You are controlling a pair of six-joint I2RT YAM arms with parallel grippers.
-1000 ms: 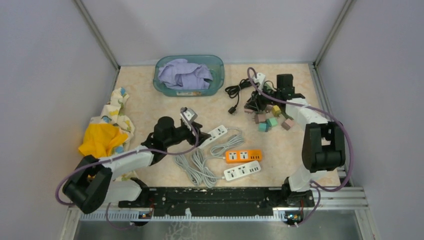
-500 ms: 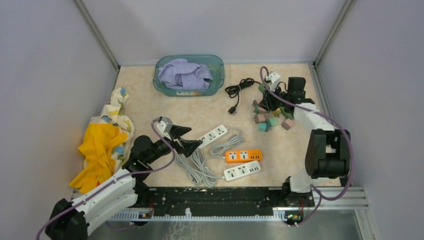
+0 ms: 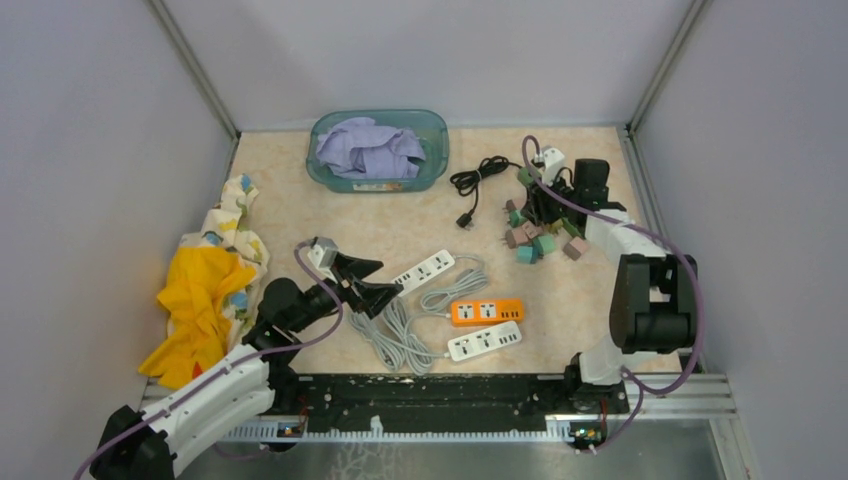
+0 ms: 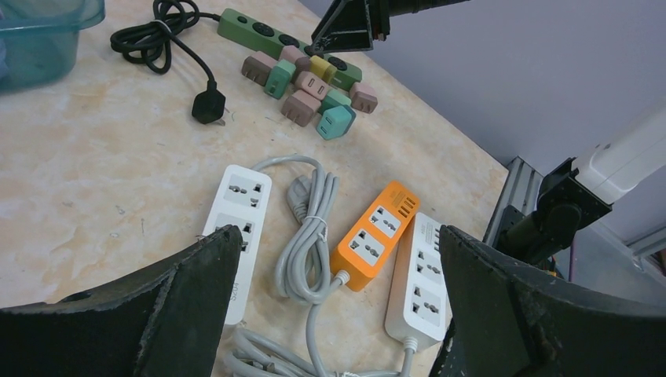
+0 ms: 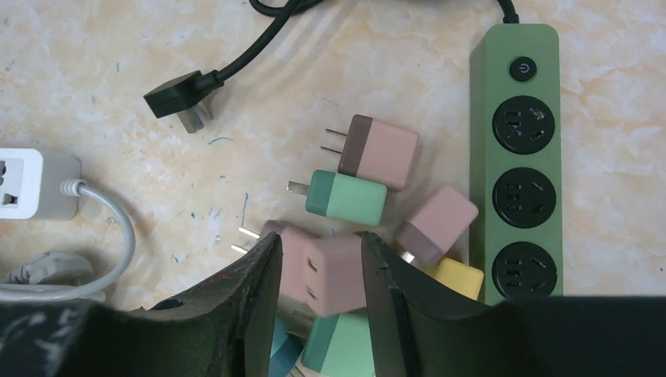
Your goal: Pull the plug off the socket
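Near: my left tool (image 3: 376, 281) is hovering, jaws spread wide and empty, above the white plastic power strip (image 4: 239, 212) on the marbled beige counter (image 3: 290, 200).

Far: my right tool (image 5: 320, 243) is pointing down, jaws narrowly parted, gripping nothing, over the pink square plug (image 5: 334, 275) lying just beside the long green socket strip (image 5: 518, 157), whose visible outlets are empty.

Step, as I judge it: releasing. The next move calls for lifting straight clear.

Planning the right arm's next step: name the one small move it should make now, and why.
Probably open the right claw wider and lift clear: the pink plug between its fingers is off the green strip, among loose plugs, and the strip's three visible sockets are empty.
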